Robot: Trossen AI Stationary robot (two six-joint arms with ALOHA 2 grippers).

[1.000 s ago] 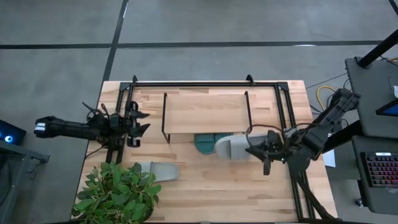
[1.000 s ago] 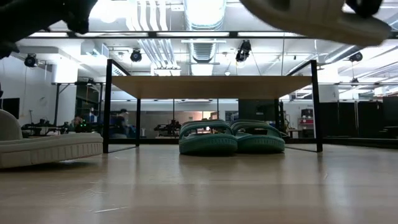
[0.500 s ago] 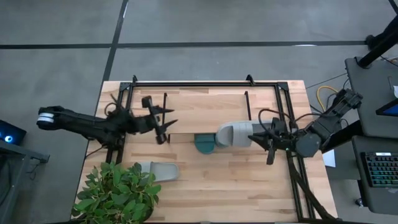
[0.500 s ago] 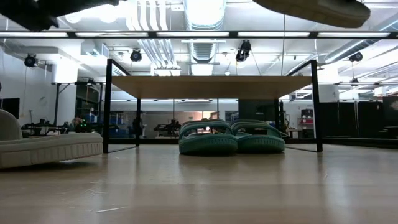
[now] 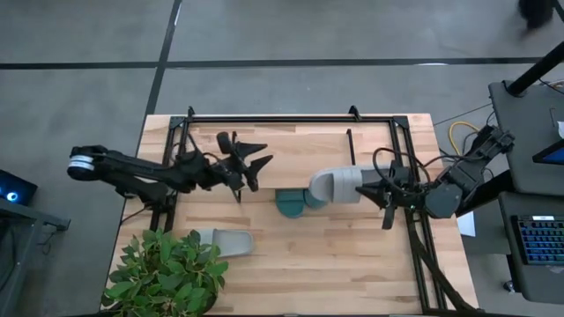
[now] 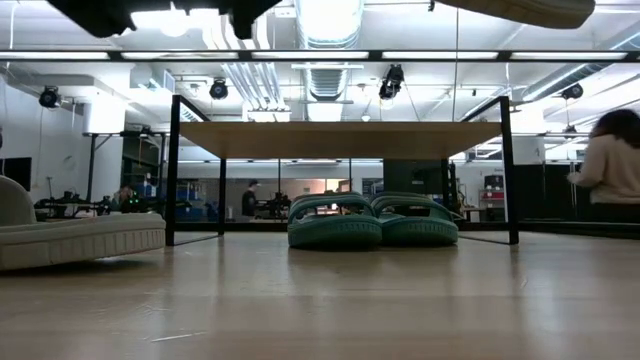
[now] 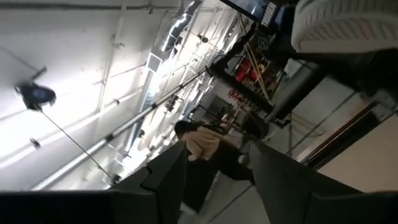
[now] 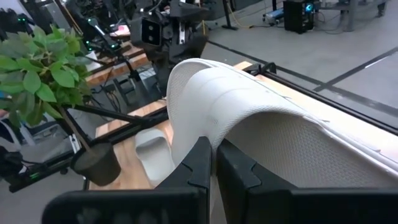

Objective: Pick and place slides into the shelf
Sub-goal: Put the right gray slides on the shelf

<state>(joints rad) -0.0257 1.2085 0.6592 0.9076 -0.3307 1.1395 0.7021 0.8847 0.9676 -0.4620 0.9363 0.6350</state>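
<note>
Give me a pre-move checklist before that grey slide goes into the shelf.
1. Right end effector clamped on the grey slide: ok.
2. Slide lifted clear of the table: ok.
3. Free spot under the shelf beside the teal slides: ok, by the low view.
4. Left end effector clear of the entry path: not ok, it hovers open over the shelf.
5. Second grey slide out of the way: ok.

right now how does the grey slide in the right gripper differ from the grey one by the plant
The held grey slide is lifted off the table, clamped in the right gripper above the shelf; the other grey slide lies flat on the table beside the plant, untouched. Both are pale grey with wide straps.
</note>
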